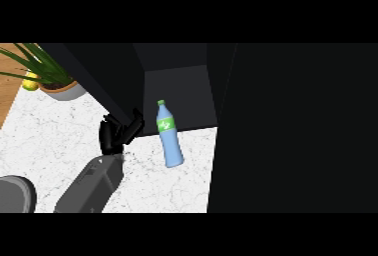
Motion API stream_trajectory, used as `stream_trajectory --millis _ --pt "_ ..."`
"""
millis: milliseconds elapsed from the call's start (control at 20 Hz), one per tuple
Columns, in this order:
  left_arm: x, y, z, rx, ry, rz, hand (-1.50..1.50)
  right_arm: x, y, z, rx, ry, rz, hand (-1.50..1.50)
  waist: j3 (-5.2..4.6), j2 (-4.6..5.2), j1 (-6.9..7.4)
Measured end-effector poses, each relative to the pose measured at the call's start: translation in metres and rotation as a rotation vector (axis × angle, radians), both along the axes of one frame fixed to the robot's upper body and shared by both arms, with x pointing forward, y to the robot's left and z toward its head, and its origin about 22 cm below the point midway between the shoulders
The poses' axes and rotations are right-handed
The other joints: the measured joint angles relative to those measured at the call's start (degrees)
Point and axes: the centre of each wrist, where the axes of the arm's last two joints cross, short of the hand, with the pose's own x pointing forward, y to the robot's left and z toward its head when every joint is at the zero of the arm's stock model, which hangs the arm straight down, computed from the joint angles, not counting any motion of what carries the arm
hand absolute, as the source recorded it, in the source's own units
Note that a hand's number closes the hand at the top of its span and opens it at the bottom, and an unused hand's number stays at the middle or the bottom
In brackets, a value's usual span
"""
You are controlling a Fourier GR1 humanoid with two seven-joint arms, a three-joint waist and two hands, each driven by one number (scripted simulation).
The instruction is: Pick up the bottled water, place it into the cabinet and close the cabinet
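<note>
A grey rounded object (15, 195) is cut off by the lower left edge, and a potted plant (63, 87) with a small yellow object (29, 84) beside it is seen at the upper left corner of the white marble table (44, 145). The left hand (116, 134) is shown at the end of a grey forearm that comes in from the lower left; its fingers (111, 125) are spread apart in a V, nothing is held, and they are raised against the lower edge of the dark, open cabinet door (96, 75). Just to the right, apart from the hand, the bottled water (170, 142) is seen on the table at the mouth of the cabinet (295, 125), green cap toward the dark interior. Whether it stands or lies cannot be told.
</note>
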Motion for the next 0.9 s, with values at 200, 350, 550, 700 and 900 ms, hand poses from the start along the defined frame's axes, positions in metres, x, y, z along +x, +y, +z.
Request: stream_trajectory --millis 200,350,550,700,900 --pt "-0.0010 -0.0008 -0.0006 -0.030 -0.015 0.018 1.50 0.0021 -0.0024 -0.0001 0.006 -0.004 0.004 -1.50 0.00 0.18 -0.19" --pt "-0.0020 0.0002 -0.0013 -0.041 -0.022 0.029 1.50 0.0030 -0.0047 -0.0015 0.009 -0.001 0.005 -1.50 0.04 0.24 -0.50" --pt "-0.0036 0.0033 -0.0021 -0.038 -0.028 0.034 1.50 0.0046 -0.0067 -0.0007 0.007 -0.009 0.012 -1.50 0.09 0.26 -1.01" --pt "-0.0038 0.0032 -0.0017 -0.043 -0.029 0.038 -1.50 0.0069 -0.0089 -0.0012 0.009 -0.008 0.018 -1.50 0.10 0.34 -1.19" --pt "-0.0049 0.0045 -0.0020 -0.041 -0.031 0.051 -1.50 0.0088 -0.0109 -0.0015 0.010 -0.007 0.021 -1.50 0.09 0.39 -1.49"
